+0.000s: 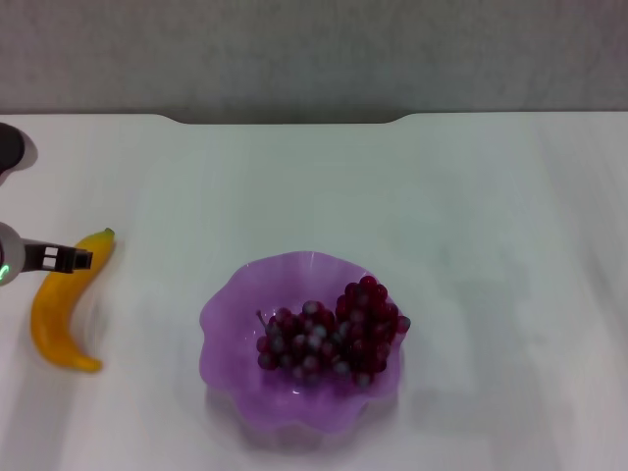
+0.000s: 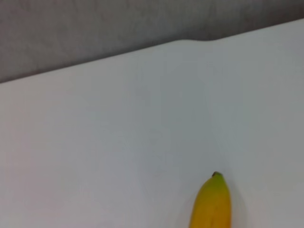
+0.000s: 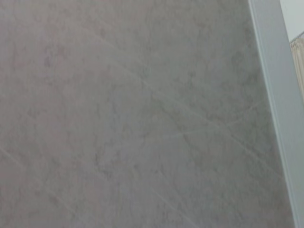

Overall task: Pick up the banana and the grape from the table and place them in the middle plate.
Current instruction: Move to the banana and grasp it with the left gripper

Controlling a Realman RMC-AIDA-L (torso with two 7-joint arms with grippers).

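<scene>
Grapes (image 1: 334, 334) already sat in the plate (image 1: 231, 304), so the left gripper (image 1: 78, 258) hung over the banana (image 1: 61, 314) at 9 o'clock on the counter (image 1: 442, 216); jaws state unclear, right arm unseen.

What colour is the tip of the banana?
Dark green, on the yellow banana; the left wrist view shows it best.
</scene>
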